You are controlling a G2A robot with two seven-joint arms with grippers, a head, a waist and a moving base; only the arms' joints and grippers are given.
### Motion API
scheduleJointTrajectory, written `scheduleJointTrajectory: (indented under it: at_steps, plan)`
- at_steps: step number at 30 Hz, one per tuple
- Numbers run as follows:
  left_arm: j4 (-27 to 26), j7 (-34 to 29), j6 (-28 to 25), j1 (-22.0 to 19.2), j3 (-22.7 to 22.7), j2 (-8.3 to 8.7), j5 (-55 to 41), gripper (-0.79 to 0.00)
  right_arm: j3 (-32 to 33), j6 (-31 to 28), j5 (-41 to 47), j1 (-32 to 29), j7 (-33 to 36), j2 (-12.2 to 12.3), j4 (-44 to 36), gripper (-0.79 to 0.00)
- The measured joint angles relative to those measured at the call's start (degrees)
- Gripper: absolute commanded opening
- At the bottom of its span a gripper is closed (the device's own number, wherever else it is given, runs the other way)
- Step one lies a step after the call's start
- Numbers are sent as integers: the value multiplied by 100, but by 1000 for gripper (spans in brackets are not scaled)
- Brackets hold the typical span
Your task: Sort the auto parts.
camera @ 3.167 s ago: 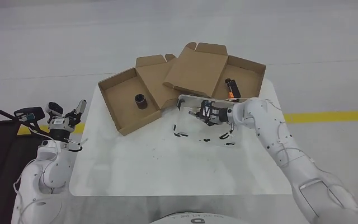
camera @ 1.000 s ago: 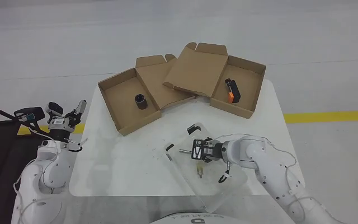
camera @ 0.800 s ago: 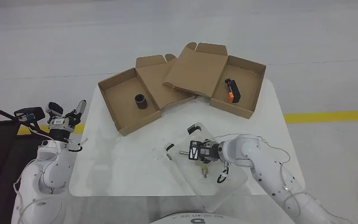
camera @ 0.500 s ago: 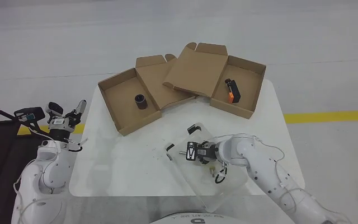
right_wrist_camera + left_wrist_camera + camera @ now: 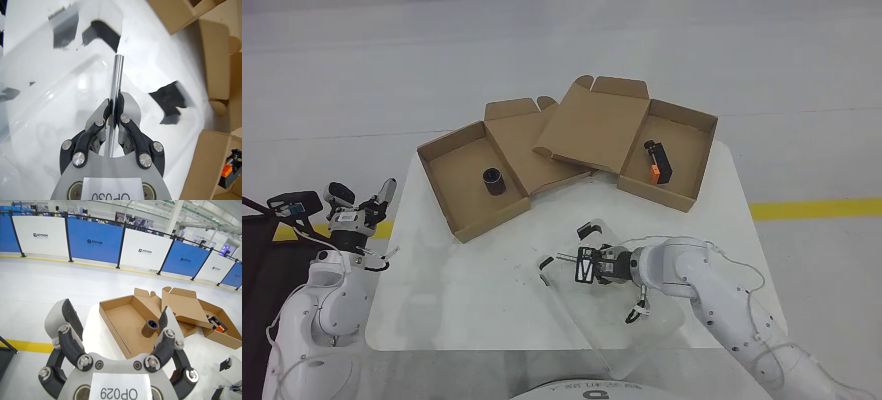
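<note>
The right gripper (image 5: 114, 102) is gripping a shiny rod (image 5: 117, 75), which is running along the gripper's own line and sticking out well past the fingertips. Gripper and rod are hanging over a clear tray (image 5: 607, 325) that is lying skewed near the front edge of the table (image 5: 472, 290), with black tape patches (image 5: 167, 98) marking its corners. Whether the rod's tip is touching the tray I cannot tell. The left gripper (image 5: 116, 311) is sitting off the table's left side, its jaws spread wide with nothing between them, facing the boxes. At the back of the table the left box (image 5: 457, 165) is holding a dark bushing (image 5: 493, 181) standing upright, and the right box (image 5: 689, 150) is holding a black part (image 5: 656, 162) with an orange block on it. The open flaps (image 5: 587, 125) of the two boxes are overlapping between them
</note>
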Motion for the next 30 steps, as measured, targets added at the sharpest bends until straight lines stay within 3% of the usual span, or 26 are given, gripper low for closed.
scheduleJointTrajectory:
  at_steps: [9, 14, 18, 24, 30]
  plan:
    - [0, 0, 0, 0, 0, 0, 0, 0, 868, 11, -292, -718, -1656, 198, -614, -785]
    - [0, 0, 0, 0, 0, 0, 0, 0, 1536, 509, -43, -816, -2467, 243, -668, -785]
    - [0, 0, 0, 0, 0, 0, 0, 0, 1748, 880, 502, -319, -2226, 202, -415, -785]
    - [0, 0, 0, 0, 0, 0, 0, 0, 1429, 2155, 996, 810, -967, 44, 225, -785]
    - [0, 0, 0, 0, 0, 0, 0, 0, 1180, 2209, 1348, 1125, -630, -16, 399, -785]
